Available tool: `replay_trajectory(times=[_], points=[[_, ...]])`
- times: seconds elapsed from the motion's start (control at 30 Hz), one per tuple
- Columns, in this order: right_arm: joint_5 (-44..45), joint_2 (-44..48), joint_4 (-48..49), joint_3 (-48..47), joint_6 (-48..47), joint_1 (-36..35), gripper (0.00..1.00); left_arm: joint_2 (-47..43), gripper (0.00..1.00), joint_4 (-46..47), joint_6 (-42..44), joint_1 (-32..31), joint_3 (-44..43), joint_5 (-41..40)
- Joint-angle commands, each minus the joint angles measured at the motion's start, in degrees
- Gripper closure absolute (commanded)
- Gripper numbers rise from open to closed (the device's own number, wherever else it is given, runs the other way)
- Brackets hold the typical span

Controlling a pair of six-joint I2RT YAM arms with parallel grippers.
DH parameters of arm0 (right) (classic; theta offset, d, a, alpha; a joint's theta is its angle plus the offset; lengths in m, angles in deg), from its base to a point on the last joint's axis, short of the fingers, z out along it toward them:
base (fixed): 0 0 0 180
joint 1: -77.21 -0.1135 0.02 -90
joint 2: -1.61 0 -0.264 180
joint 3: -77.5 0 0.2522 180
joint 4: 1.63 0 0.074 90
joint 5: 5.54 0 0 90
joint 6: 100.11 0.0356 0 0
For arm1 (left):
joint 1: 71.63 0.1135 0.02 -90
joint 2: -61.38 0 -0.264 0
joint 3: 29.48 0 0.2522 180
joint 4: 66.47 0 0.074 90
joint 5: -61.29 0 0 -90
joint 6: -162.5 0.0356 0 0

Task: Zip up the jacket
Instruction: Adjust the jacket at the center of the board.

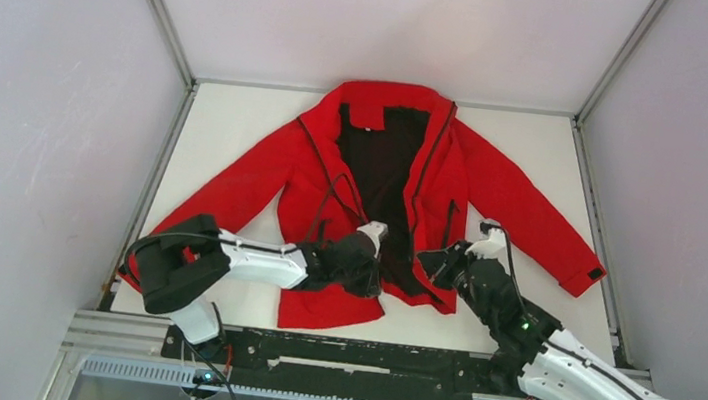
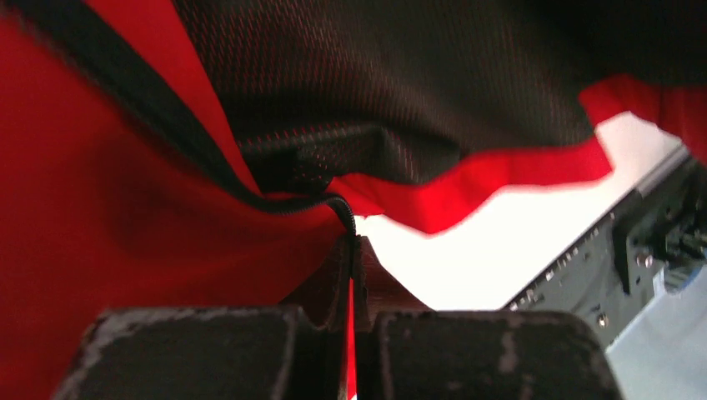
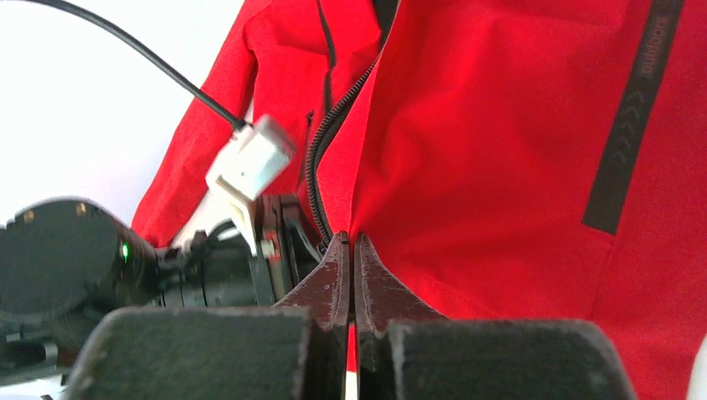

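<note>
The red jacket lies open on the table, black lining showing between its front panels. My left gripper is shut on the bottom zipper edge of the left front panel; in the left wrist view the gripper pinches red fabric where the dark zipper tape ends. My right gripper is shut on the bottom zipper edge of the right panel; in the right wrist view the gripper clamps the fabric beside the zipper teeth. A black pocket slit runs up the right panel.
The white table is walled by grey panels on three sides. The left arm and its white camera block sit close to my right gripper. The metal front rail lies near the jacket hem.
</note>
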Motion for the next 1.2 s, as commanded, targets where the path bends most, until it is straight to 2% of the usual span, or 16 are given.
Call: replay_trajectory(times=[0.0,0.17,0.33,0.57,0.9,1.0,1.17], points=[[3.83,2.95,-3.45,0.62,0.92,-0.76,1.00,5.41,1.00,-8.98,7.14,5.72,1.06,-7.64],[5.15,2.43,-2.52,1.28,0.85,-0.62,1.00,9.15,1.00,-9.42,10.92,10.40,-1.84,-7.34],[5.01,-3.34,2.23,1.27,-0.68,1.43,1.00,9.87,1.00,-9.67,13.84,14.82,-1.98,-8.57],[0.06,-12.09,10.62,-0.23,-2.93,8.06,1.00,7.38,1.00,-11.32,13.60,19.05,-1.97,-10.80],[-10.07,-23.91,13.81,-7.50,-3.84,20.33,1.00,4.23,1.00,-15.91,15.50,27.79,-7.23,-9.03],[-12.77,-23.75,11.95,-10.76,-5.16,20.70,1.00,0.34,1.00,-17.55,16.38,26.94,-7.88,-7.25],[-13.27,-19.11,8.26,-12.62,-6.51,20.09,1.00,-9.09,1.00,-22.88,18.33,20.79,-7.57,-7.83]])
